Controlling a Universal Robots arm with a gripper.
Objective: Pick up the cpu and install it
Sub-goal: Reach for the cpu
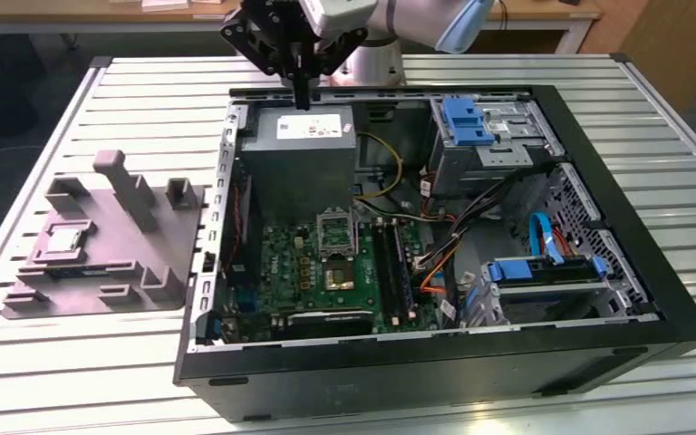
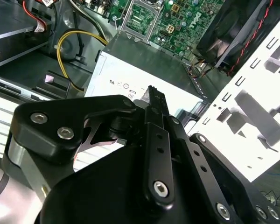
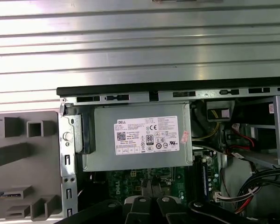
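The cpu (image 1: 62,240) is a small pale square chip lying flat in a recess of the grey plastic fixture (image 1: 119,272) at the exterior view's left. My gripper (image 1: 304,101) hangs over the far end of the open computer case, above the grey power supply (image 1: 300,154), well away from the cpu. Its black fingers are shut with nothing between them, as the gripper (image 2: 153,93) shows in the second wrist view and the gripper (image 3: 151,184) in the first wrist view. The dark metal-framed socket (image 1: 334,228) sits on the green motherboard, below the power supply.
The black computer case (image 1: 620,236) lies open on a slatted metal table (image 1: 82,381). Inside are blue drive brackets (image 1: 463,122), bundled cables (image 1: 481,217) and a second blue drive cage (image 1: 542,272). The fixture (image 3: 18,154) has upright pegs beside the case wall.
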